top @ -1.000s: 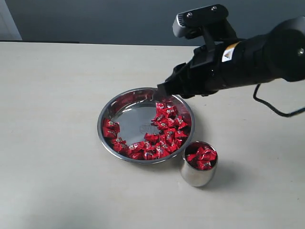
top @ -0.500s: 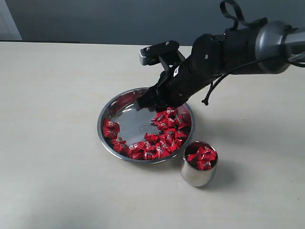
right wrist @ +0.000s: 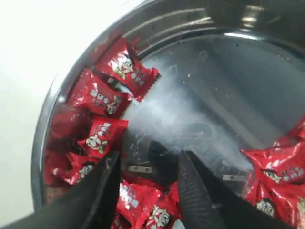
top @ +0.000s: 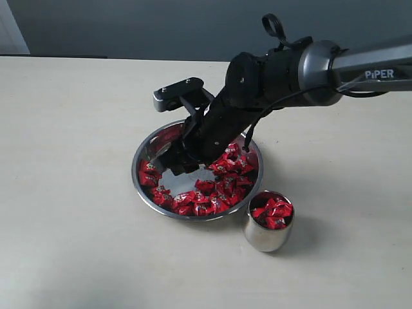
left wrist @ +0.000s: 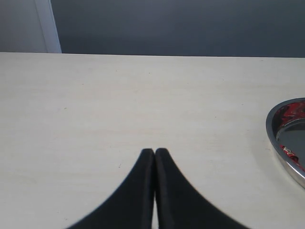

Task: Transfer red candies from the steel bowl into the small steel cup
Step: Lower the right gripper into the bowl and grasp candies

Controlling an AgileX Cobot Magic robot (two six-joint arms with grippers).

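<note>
Hanging over steel bowl [top: 138, 168], right claw [right wrist: 147, 161] parted

Matte black right arm [top: 257, 90] with grey metal tube [top: 322, 61] lettered PIPER in white; looped black cable [top: 275, 27] on top; grey camera block [top: 177, 92]. Right pincer [right wrist: 147, 164] black, tapered, faintly ribbed; left pincer [left wrist: 155, 152] smooth black.

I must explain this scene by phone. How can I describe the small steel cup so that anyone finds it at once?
On the pale table stands a wide, shallow, round steel bowl of red wrapped candies. Beside its rim, at the lower right in the exterior view, stands the small shiny steel cup. Unlike the bowl, it is narrow, tall-sided, handleless.
</note>
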